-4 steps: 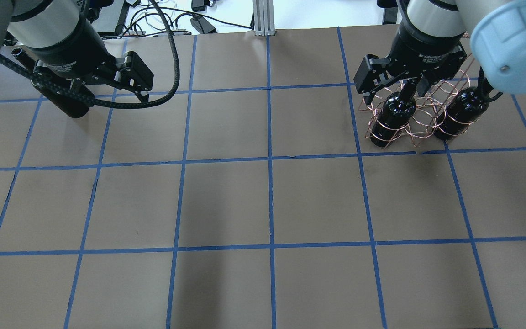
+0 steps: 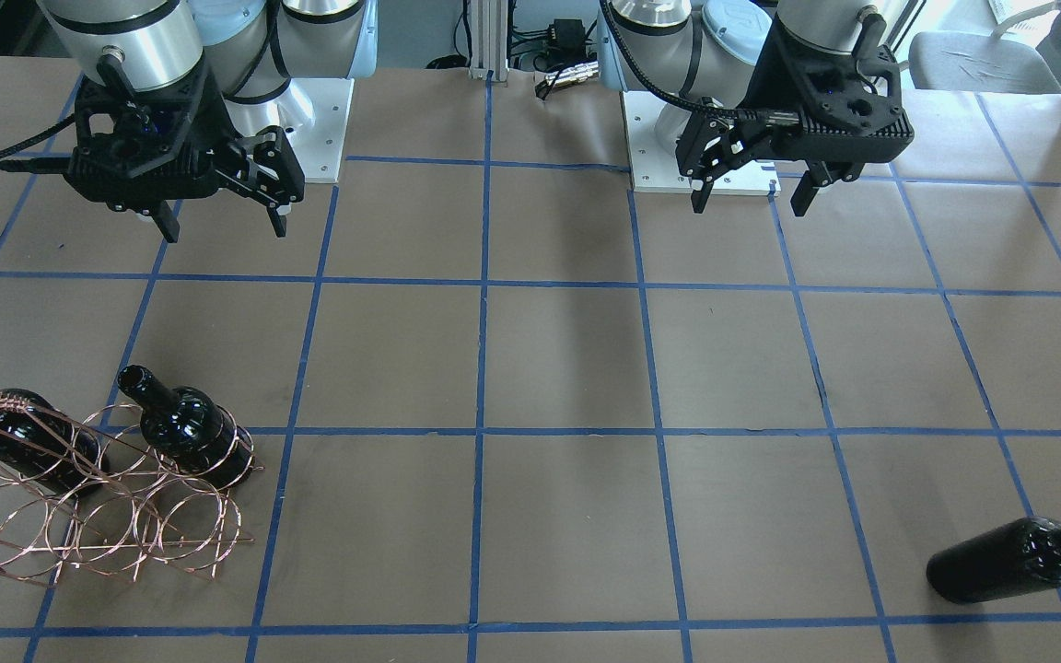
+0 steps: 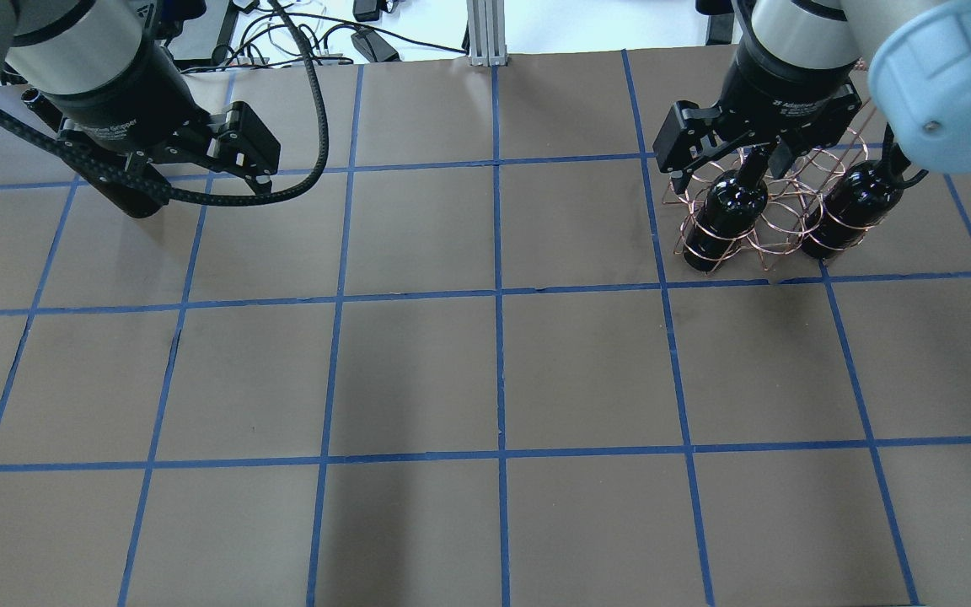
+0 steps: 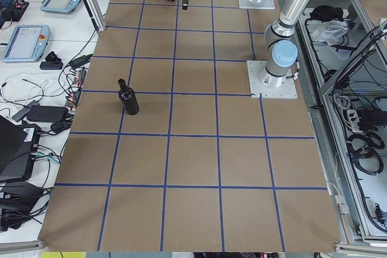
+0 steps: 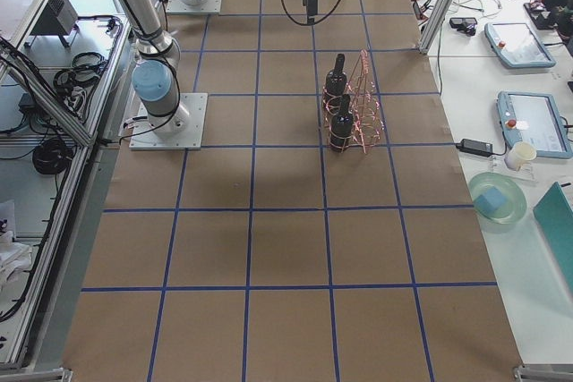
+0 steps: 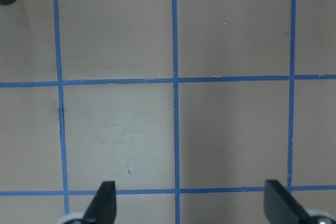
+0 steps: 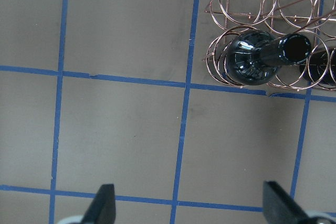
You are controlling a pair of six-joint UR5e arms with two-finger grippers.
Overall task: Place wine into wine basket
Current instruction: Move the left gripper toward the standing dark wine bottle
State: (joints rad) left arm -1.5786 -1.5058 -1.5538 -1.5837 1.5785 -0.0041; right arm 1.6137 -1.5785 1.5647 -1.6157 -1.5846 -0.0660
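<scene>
A glossy black wine bottle (image 2: 1019,557) lies on its side on the table at the far left, and my left gripper partly hides it in the overhead view (image 3: 133,201). The copper wire wine basket (image 2: 98,525) stands at the far right and holds two more bottles (image 2: 185,433) (image 2: 19,442), necks tilted up. My left gripper (image 2: 750,201) hangs open and empty above the table, short of the lying bottle. My right gripper (image 2: 223,228) is open and empty, raised on the robot's side of the basket (image 3: 776,232). The right wrist view shows the basket (image 7: 247,3) and one bottle (image 7: 252,64) ahead of the gripper.
Brown table with a blue tape grid. The arm bases (image 2: 309,120) stand at the robot's edge. A black cable (image 3: 308,126) loops beside the left gripper. Tablets, cables and a cup lie on side tables beyond the far edge (image 5: 528,123).
My left gripper has shifted very slightly toward the far left. My right gripper has barely moved. Bottles and basket are where they were.
</scene>
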